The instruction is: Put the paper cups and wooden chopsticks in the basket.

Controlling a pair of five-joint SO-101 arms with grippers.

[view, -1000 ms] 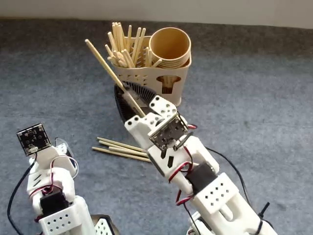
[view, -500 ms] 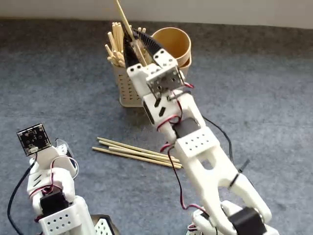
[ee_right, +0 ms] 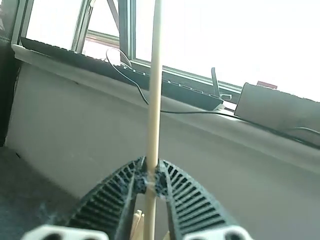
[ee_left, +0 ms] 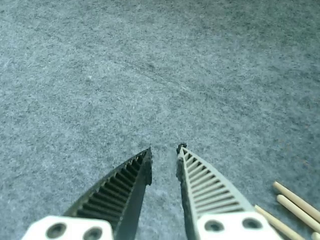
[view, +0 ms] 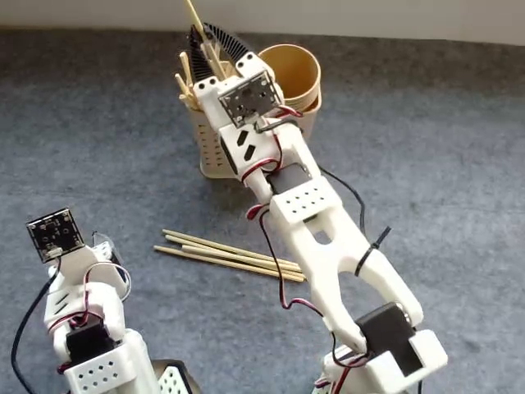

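Observation:
My right gripper (view: 207,51) hangs over the chopstick side of the cream basket (view: 210,152), shut on one wooden chopstick (ee_right: 153,90) that stands nearly upright with its upper end past the picture's top edge (view: 194,16). Several chopsticks (view: 185,84) stand in the basket beside stacked paper cups (view: 297,75). Several more chopsticks (view: 225,254) lie flat on the grey carpet in front of the basket; their ends show in the left wrist view (ee_left: 295,206). My left gripper (ee_left: 164,162) sits low over bare carpet at the near left, slightly open and holding nothing.
Grey carpet (view: 443,164) covers the table, with free room to the right of the basket and at the far left. A pale wall (ee_right: 75,125) runs along the back edge behind the basket.
My right arm lifted the held chopstick from in front of the basket up and back over it, turning it from slanted to nearly upright. The left arm stayed still.

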